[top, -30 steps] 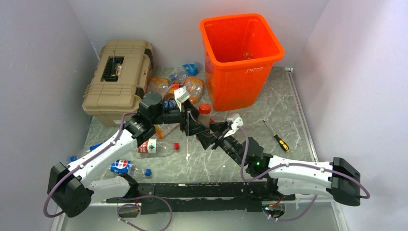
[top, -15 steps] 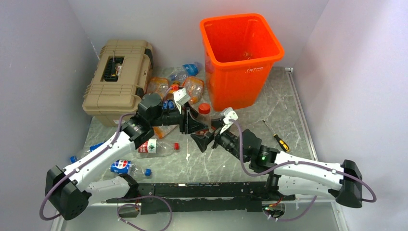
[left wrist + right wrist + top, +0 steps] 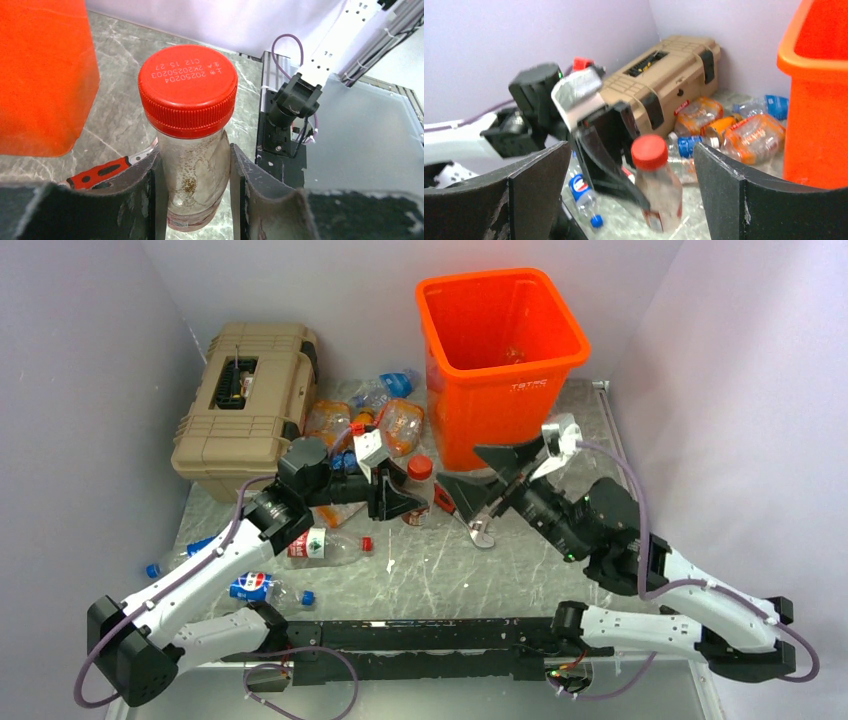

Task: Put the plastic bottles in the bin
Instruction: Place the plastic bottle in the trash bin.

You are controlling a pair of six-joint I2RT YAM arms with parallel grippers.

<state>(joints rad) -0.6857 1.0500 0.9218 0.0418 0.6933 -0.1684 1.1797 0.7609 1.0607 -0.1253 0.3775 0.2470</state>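
Note:
A clear bottle with a red cap stands upright between the fingers of my left gripper, which is shut on its body. From above, this bottle and the left gripper are left of the orange bin. My right gripper hangs open in front of the bin with nothing between its fingers. In the right wrist view the right gripper faces the held bottle from a distance. Several more bottles lie by the bin's left side.
A tan toolbox sits at the back left. A red-handled wrench lies under the right gripper and a small screwdriver lies further right. Loose bottles lie near the left arm, one with a blue label.
My right gripper has opened and swung up and right, away from the red-capped bottle, to the bin's front. My left gripper has closed on that bottle.

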